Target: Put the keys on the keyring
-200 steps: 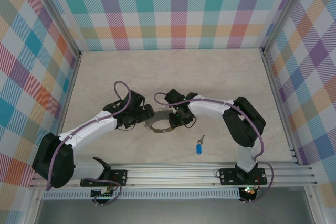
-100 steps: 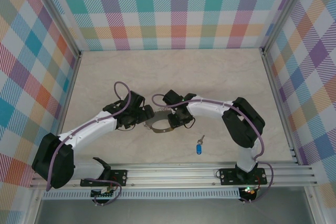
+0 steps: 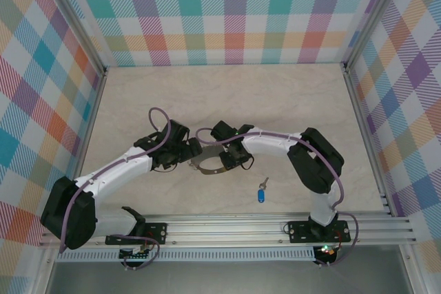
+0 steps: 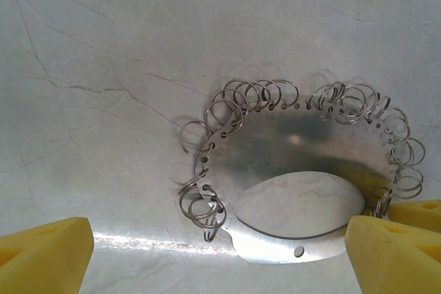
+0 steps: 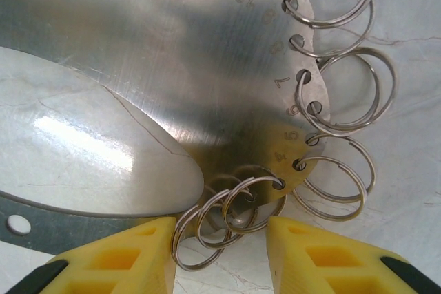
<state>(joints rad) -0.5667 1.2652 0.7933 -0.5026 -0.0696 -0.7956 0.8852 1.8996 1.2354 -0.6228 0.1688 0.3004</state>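
Note:
The keyring (image 3: 206, 165) lies flat mid-table: a silver plate with an oval opening, its rim fringed with small wire loops. My left gripper (image 3: 193, 151) hovers over its left end, open wide. In the left wrist view the keyring (image 4: 275, 139) lies between the yellow fingertips (image 4: 43, 256), and the gripper (image 4: 220, 259) holds nothing. My right gripper (image 3: 230, 161) is at the ring's right end. In the right wrist view its jaws (image 5: 220, 256) stand part open, astride a few small loops of the keyring (image 5: 172, 67), not clamped. The blue-headed key (image 3: 261, 194) lies alone toward the near edge.
Plaid walls enclose the pale marble-look table (image 3: 227, 94) on three sides. An aluminium rail (image 3: 227, 228) with the arm bases runs along the near edge. Open tabletop stretches behind the arms and to the right of the key.
My right arm's wrist has shifted slightly to the left over the keyring. The left arm, the key and both jaw openings look unchanged.

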